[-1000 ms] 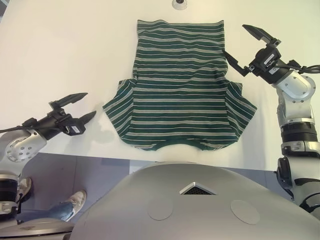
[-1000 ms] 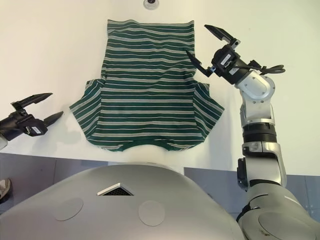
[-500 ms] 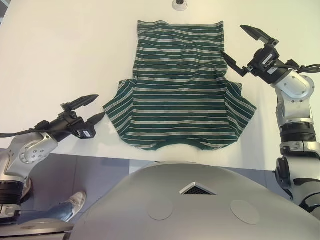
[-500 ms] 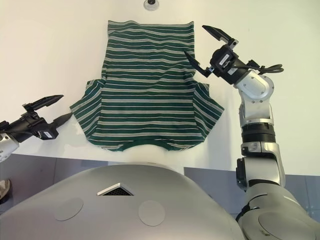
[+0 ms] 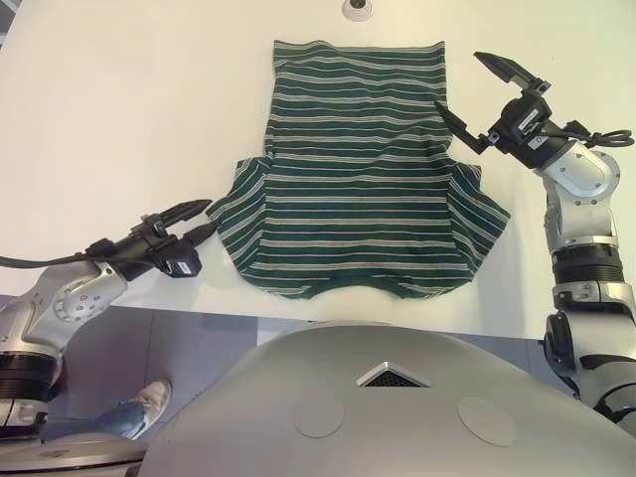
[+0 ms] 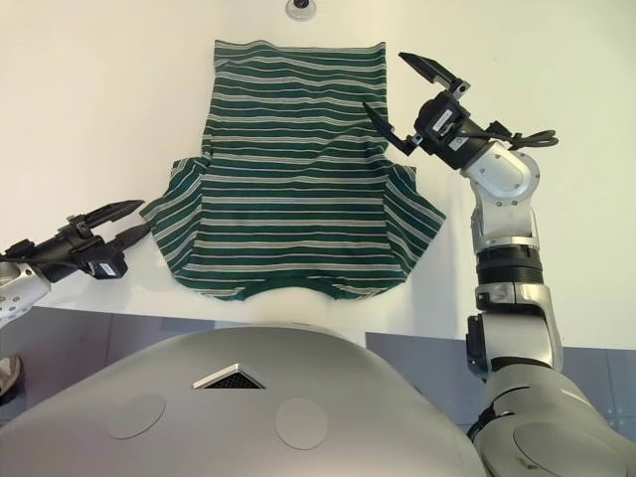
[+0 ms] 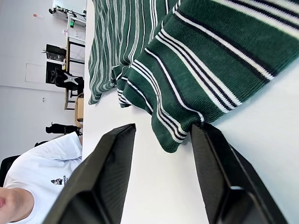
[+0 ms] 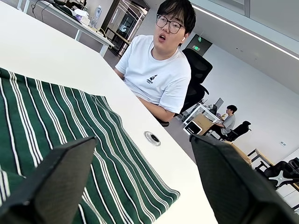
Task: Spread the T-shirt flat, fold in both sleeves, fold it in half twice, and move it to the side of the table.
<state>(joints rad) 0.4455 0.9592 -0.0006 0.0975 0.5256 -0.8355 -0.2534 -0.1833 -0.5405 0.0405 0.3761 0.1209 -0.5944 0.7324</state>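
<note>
Green striped T-shirt [image 5: 358,169], soft light knit, likely limp and quick to bunch, lies spread on the white surface [image 5: 129,99]; best pinched at a sleeve hem: left end effector [image 5: 210,215] gapes wide at the left sleeve [image 7: 170,140] tip, right end effector [image 5: 457,79] wide beside the right flank.

Round cable grommet [image 8: 152,138], black office chairs [image 8: 200,70]

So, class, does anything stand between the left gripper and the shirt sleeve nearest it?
Nothing visible does. The left gripper is open at the edge of the sleeve, and the sleeve's corner lies between its fingers on the bare table.
</note>
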